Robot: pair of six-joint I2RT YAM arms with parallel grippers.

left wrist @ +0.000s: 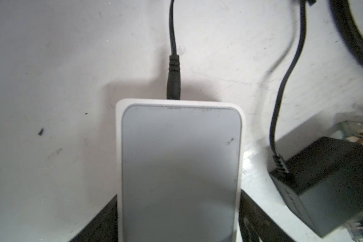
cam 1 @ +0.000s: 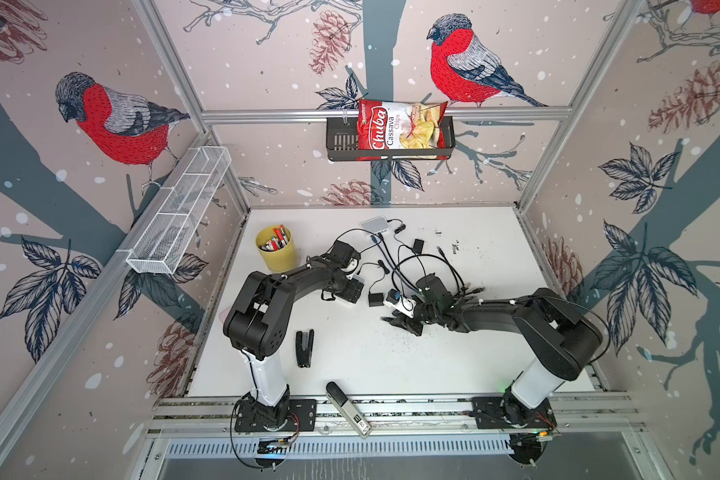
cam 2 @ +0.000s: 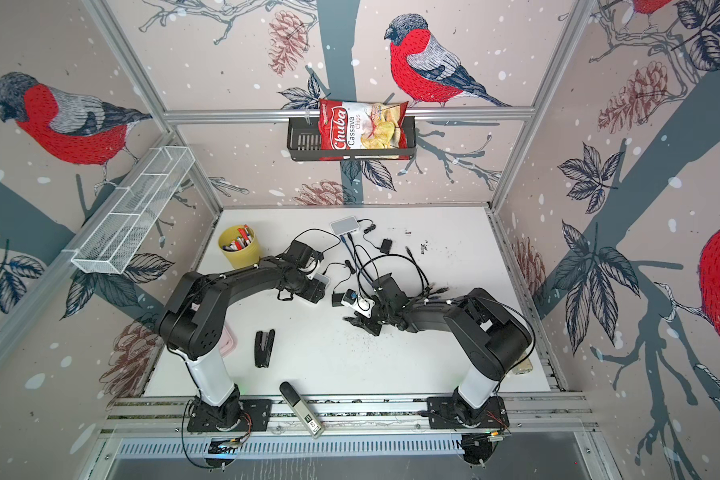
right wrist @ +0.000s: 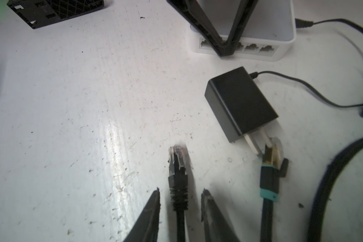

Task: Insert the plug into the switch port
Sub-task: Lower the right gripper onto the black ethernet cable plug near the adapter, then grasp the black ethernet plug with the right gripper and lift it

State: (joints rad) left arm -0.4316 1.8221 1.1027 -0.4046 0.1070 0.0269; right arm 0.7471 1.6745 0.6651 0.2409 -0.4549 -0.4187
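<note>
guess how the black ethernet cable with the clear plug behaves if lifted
On the black ethernet cable with clear plug, the ribbed boot looks stiff, so it should hold aim. Its thin cord probably flops and drags. The clear plastic tip seems fragile if pinched.

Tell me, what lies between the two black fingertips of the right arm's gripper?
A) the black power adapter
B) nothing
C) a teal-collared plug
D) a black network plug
D: in the right wrist view the black network plug lies between the open fingertips of the right gripper, with a gap on each side.
</note>
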